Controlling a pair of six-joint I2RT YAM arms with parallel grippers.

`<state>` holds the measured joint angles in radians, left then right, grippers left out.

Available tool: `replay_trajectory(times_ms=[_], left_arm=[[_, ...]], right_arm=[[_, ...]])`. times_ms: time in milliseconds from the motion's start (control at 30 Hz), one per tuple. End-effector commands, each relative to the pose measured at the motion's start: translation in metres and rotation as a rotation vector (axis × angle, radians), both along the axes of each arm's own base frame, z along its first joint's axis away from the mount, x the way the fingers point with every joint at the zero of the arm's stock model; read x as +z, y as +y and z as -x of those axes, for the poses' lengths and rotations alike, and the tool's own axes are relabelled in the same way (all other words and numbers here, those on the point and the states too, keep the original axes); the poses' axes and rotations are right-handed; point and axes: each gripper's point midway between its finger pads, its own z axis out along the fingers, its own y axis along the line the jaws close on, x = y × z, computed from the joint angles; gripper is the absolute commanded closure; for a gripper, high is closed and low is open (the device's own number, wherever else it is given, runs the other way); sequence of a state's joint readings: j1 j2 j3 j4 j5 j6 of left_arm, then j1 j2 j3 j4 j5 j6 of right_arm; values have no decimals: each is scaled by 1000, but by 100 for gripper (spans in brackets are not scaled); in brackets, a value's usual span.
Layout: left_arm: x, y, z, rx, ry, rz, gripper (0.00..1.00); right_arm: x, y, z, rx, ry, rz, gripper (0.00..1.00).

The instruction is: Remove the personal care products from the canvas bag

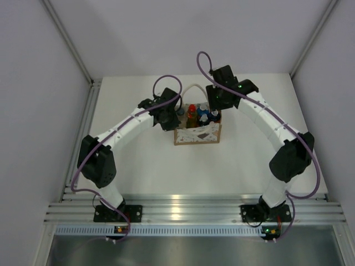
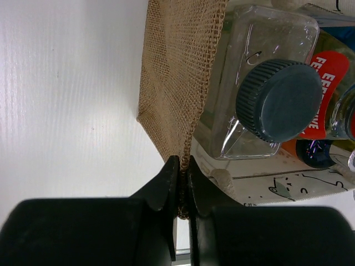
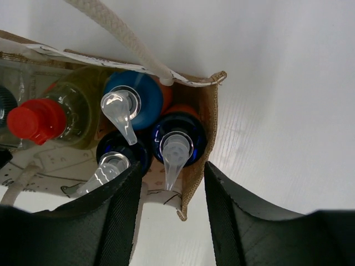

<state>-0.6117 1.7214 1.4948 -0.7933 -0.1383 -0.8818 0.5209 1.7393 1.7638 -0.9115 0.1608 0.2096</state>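
The canvas bag point(image 1: 197, 133) stands upright mid-table with the bottles inside. My left gripper point(image 2: 182, 169) is shut on the bag's left canvas wall point(image 2: 177, 72), next to the clear bottle with a dark cap point(image 2: 277, 100). My right gripper point(image 3: 172, 185) is open above the bag's right corner point(image 3: 209, 122), its jaws astride an orange bottle with a dark-blue pump cap point(image 3: 180, 139). Beside it are a blue-capped orange bottle point(image 3: 134, 102), another dark-blue-capped bottle point(image 3: 119, 154) and the yellow-green bottle with a red cap point(image 3: 34, 119).
A cream rope handle point(image 3: 122, 34) arcs over the bag's far side. White table point(image 1: 138, 166) surrounds the bag, with grey walls on three sides and an aluminium rail point(image 1: 188, 209) at the near edge.
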Motion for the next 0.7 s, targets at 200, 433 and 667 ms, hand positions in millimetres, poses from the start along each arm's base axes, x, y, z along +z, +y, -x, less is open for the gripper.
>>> replay_trajectory(times_ms=[200,433,667], left_arm=[[-4,-1,8,-9,20,-4,100],[-4,0,7,-5,16,-5,100],[-5,-2,8,-8,20,-5,100]], right_arm=[[3,0,-9,-18,-15,39,62],[-10,2,-9,-13,17,51,68],[-22,1,-9,-10,39,72,73]])
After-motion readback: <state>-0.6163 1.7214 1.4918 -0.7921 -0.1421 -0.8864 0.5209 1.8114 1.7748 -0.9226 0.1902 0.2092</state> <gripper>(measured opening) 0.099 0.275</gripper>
